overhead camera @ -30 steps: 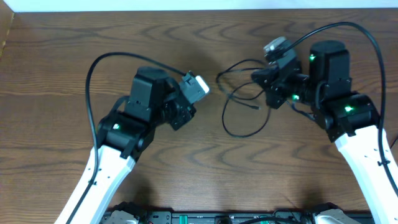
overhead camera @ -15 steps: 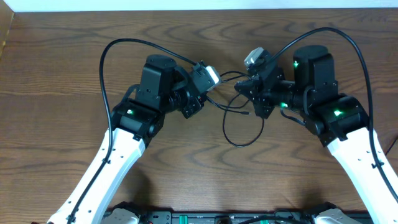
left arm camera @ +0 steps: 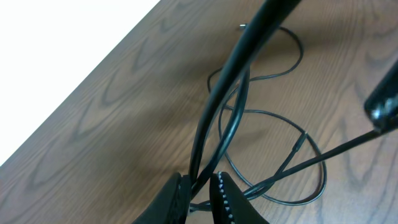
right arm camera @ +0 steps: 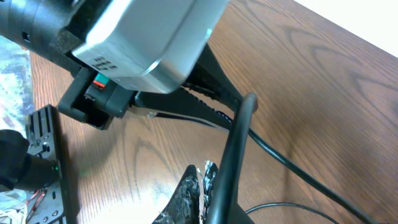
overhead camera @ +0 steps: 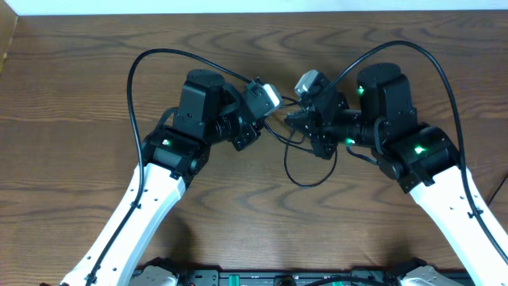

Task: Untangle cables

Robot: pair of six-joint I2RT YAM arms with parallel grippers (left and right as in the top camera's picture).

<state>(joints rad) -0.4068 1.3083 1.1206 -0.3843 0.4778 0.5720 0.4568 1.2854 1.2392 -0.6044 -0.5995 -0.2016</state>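
Left gripper (left arm camera: 200, 183): slightly open around the cables (left arm camera: 231, 71) | right gripper (right arm camera: 205, 177): pressed together on the same cables | spot: middle of table (overhead camera: 79, 95), nearer its far edge

Overhead camera straight down on brown wood-grain table (overhead camera: 71, 95), both arms in frame, left wrist camera close and oblique, table edge upper left, right wrist camera close, facing left gripper (right arm camera: 231, 107), all views share thin black cables (overhead camera: 305, 183).
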